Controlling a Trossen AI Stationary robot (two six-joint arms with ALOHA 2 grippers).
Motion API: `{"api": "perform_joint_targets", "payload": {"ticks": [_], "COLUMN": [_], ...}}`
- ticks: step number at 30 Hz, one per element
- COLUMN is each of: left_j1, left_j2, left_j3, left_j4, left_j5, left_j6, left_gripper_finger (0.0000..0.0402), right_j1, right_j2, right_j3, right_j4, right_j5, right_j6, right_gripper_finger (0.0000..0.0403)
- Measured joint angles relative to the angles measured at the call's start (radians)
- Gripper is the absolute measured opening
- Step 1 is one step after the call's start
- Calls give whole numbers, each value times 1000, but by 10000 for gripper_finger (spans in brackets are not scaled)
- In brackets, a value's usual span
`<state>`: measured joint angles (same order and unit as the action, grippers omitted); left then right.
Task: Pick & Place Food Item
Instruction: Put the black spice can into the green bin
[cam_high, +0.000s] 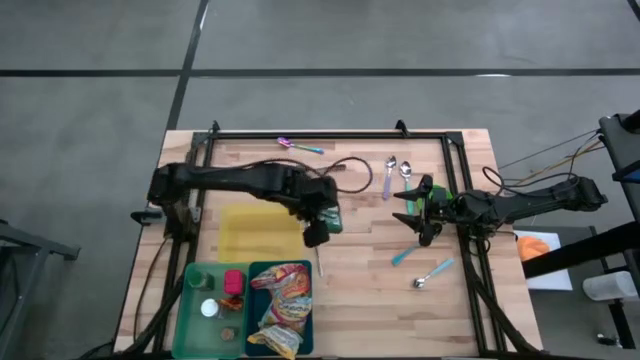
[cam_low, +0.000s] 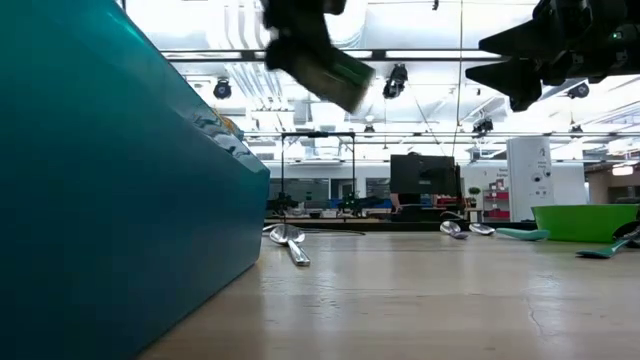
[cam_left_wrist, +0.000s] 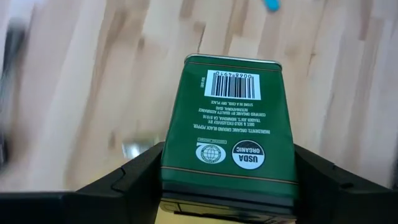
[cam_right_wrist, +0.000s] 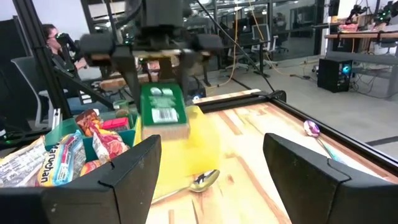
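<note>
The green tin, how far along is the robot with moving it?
Done: the green tin is picked up, clamped in the left tool and lifted clear of the table, as the low view shows. In hand: it is being carried above the wood near the yellow mat. Left: setting it down, maybe in the teal bin or green bin. The right tool waits open.
</note>
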<state>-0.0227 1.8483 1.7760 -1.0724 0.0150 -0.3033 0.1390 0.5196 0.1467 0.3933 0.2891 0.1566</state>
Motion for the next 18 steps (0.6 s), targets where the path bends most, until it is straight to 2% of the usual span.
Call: {"api": "perform_joint_targets", "payload": {"ticks": [10, 15, 18], "left_j1": [-189, -302, -372], "left_j2": [-96, -123, -136], "left_j3": [-1, -1, -1], "left_j4": [-282, -407, -480], "left_j5": [-75, -74, -32], "left_j6": [-499, -783, -970], "left_gripper_finger": [265, 265, 265], "right_j1": [0, 0, 0], "right_j2": [0, 0, 0], "right_j3": [1, 1, 2], "right_j4": [1, 0, 0], "right_j5": [0, 0, 0], "right_j6": [0, 0, 0], "right_gripper_finger": [281, 281, 281]}}
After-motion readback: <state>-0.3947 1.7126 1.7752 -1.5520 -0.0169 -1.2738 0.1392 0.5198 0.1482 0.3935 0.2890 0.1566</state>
